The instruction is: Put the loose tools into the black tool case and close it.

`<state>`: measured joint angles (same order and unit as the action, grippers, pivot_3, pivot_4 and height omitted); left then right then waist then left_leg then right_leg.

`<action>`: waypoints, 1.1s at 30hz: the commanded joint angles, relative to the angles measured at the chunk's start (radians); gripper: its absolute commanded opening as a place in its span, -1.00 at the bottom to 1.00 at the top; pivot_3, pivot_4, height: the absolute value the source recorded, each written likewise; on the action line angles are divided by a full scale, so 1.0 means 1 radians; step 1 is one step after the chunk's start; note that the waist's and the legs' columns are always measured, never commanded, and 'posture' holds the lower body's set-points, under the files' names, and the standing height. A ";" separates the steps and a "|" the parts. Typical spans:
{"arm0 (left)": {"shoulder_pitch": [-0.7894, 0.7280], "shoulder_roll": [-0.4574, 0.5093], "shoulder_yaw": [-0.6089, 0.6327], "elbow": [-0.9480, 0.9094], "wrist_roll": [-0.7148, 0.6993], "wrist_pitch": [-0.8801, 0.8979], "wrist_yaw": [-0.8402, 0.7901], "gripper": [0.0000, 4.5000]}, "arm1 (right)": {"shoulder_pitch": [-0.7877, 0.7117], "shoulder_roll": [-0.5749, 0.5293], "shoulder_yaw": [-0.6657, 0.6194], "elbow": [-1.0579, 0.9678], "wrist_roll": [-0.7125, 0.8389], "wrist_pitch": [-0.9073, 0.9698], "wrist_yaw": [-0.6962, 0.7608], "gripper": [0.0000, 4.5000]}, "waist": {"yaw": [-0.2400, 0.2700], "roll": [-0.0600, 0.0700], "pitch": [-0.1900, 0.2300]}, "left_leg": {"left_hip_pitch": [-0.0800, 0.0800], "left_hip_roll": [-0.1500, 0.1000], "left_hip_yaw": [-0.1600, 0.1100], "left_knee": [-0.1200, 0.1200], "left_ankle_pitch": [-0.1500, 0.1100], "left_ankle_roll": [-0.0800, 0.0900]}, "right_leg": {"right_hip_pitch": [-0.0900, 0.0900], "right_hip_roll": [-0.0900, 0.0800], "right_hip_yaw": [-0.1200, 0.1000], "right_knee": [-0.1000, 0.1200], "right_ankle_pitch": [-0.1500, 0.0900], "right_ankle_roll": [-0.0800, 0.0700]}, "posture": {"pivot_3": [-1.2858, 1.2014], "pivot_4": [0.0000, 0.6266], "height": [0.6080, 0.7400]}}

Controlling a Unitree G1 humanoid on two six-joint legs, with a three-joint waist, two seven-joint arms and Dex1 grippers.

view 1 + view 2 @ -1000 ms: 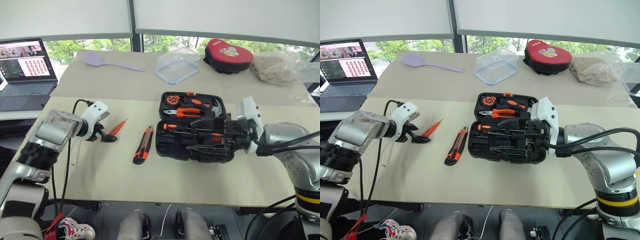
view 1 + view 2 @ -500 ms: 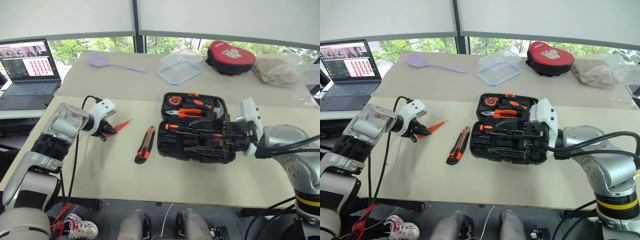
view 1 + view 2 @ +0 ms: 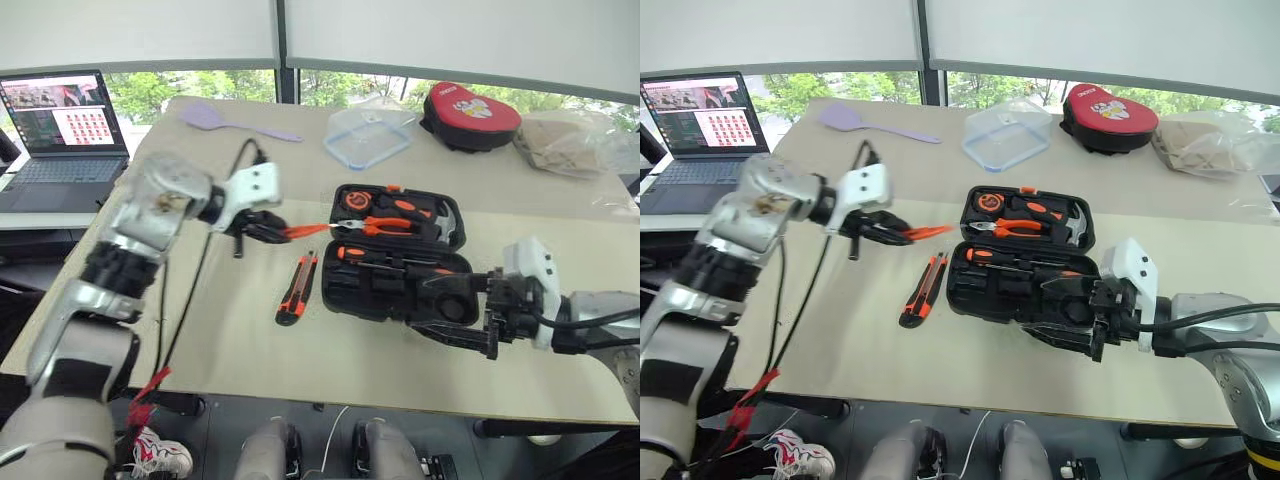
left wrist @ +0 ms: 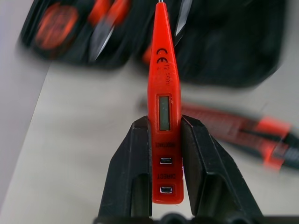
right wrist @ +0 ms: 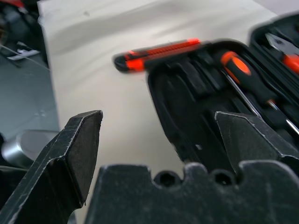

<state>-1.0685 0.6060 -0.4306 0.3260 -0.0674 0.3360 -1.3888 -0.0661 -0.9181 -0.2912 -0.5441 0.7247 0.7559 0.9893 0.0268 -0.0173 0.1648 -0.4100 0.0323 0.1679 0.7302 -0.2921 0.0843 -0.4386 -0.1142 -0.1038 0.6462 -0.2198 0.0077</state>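
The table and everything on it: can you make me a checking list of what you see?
Surface: beige table, flat.
Job's things: black tool case open; slim orange screwdriver held above the table; utility knife lying beside the case.
Clutter: purple spatula, clear container, red pouch, plastic bag.
Grippers: left gripper shut on the screwdriver; right gripper open at the case's near edge.
Cables: black cable along left arm.
Surroundings: laptop, windows.

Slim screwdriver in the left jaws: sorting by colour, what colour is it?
All orange, slim screwdriver; clearest in the left wrist view.
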 commanded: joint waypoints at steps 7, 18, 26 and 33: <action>-0.135 -0.221 -0.129 0.217 0.161 -0.003 0.026 -0.81 | 0.053 0.011 -0.067 -0.083 0.007 -0.033 -0.069 1.00 | -0.017 -0.001 0.000 | 0.000 0.001 0.000 0.000 0.000 0.000 | -0.002 0.002 0.001 0.000 0.000 0.000 | 0.03 -0.52 0.87; -0.142 -0.314 -0.154 0.325 0.239 -0.026 0.017 -0.81 | 0.076 0.037 -0.066 -0.110 -0.002 -0.049 -0.133 1.00 | -0.009 -0.001 0.001 | -0.001 0.000 -0.001 0.000 -0.001 0.002 | -0.001 0.000 0.002 0.000 0.000 0.000 | 0.03 -0.52 0.87; -0.160 -0.366 -0.161 0.420 0.290 -0.054 0.042 -0.81 | 0.074 0.053 -0.061 -0.112 0.009 -0.053 -0.166 1.00 | -0.013 -0.001 0.001 | -0.001 0.001 -0.001 0.000 -0.001 0.002 | -0.001 0.000 0.002 0.000 0.000 0.000 | 0.03 -0.52 0.87; -0.169 -0.378 -0.157 0.461 0.312 -0.059 0.045 -0.81 | 0.082 0.060 -0.062 -0.115 0.007 -0.059 -0.178 1.00 | -0.011 -0.001 0.000 | 0.000 0.000 -0.001 0.000 -0.002 0.003 | 0.000 0.000 0.002 0.000 0.000 0.000 | 0.03 -0.52 0.87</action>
<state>-1.2265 0.2296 -0.5830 0.7643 0.2127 0.2751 -1.3533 0.0163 -0.8624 -0.3287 -0.6243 0.7243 0.7254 0.8231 0.0156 -0.0185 0.1651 -0.4100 0.0328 0.1666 0.7306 -0.2938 0.0872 -0.4390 -0.1146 -0.1018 0.6459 -0.2197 0.0078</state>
